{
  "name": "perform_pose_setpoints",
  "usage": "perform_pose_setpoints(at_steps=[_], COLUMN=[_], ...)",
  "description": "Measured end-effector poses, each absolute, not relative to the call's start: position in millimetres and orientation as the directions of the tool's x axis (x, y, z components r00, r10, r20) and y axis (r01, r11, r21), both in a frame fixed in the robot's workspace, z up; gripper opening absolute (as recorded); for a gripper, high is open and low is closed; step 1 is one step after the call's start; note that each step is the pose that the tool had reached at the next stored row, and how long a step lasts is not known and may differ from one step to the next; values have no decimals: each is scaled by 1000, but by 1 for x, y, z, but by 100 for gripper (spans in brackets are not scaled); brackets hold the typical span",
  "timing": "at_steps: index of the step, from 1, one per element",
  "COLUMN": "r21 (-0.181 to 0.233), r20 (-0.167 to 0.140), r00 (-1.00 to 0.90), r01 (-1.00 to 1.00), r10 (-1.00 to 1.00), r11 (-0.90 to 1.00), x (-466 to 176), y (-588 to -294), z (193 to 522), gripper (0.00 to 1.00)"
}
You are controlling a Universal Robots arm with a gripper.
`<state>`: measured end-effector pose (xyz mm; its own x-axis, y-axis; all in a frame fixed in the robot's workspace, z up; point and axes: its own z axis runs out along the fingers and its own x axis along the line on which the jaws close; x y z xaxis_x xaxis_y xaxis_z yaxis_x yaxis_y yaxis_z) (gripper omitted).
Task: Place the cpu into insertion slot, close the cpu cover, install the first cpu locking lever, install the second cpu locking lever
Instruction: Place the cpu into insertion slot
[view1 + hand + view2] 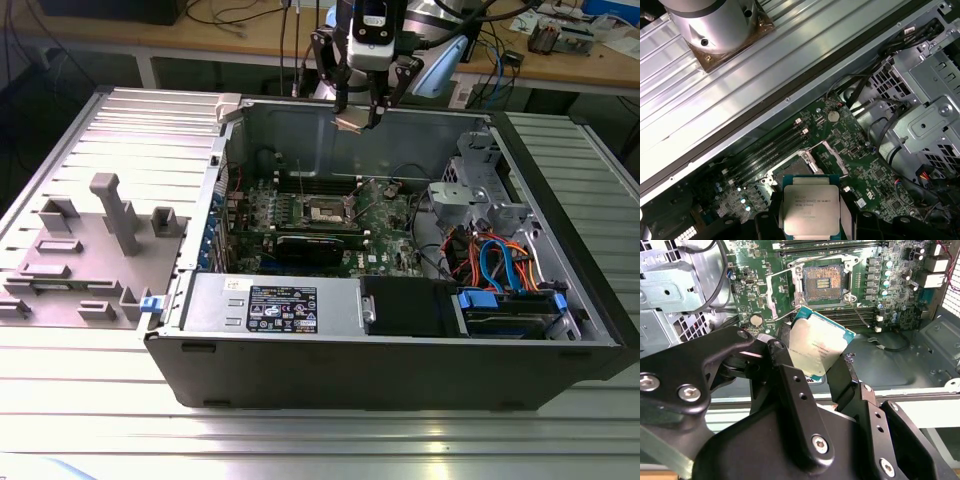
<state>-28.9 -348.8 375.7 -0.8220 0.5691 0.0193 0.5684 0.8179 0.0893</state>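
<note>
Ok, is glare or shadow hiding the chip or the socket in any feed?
Second wrist view: the cpu, held in the gripper, catches glare that washes out its top, while the open socket is evenly lit. First wrist view: the cpu is glare-free; the table ribs shine. Exterior view: the socket sits shaded inside the case.

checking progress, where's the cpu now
The cpu is clamped in the jaws of the gripper, held above the motherboard and its empty socket, near the far wall of the computer case in the exterior view.
</note>
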Motion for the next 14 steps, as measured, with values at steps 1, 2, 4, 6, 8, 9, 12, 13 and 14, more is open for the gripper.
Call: perform_pose_setpoints(at_steps=[1,2,4,6,8,9,12,13,14], r21=[89,89,89,89,89,89,89,89,89], r20=[19,19,19,19,19,19,19,19,19], r00=[-822,-822,-822,-821,-821,-821,-814,-808,-806], r01=[569,569,569,569,570,570,580,588,590], r10=[569,569,570,570,570,571,581,588,591], r11=[818,818,817,817,817,817,810,804,802], x=[-29,-29,-29,-29,-29,-29,-29,-30,-30], y=[-349,-349,-349,-349,-349,-349,-349,-349,-349], z=[376,376,376,376,376,376,376,376,376], gripper=[54,54,54,54,54,54,54,54,54])
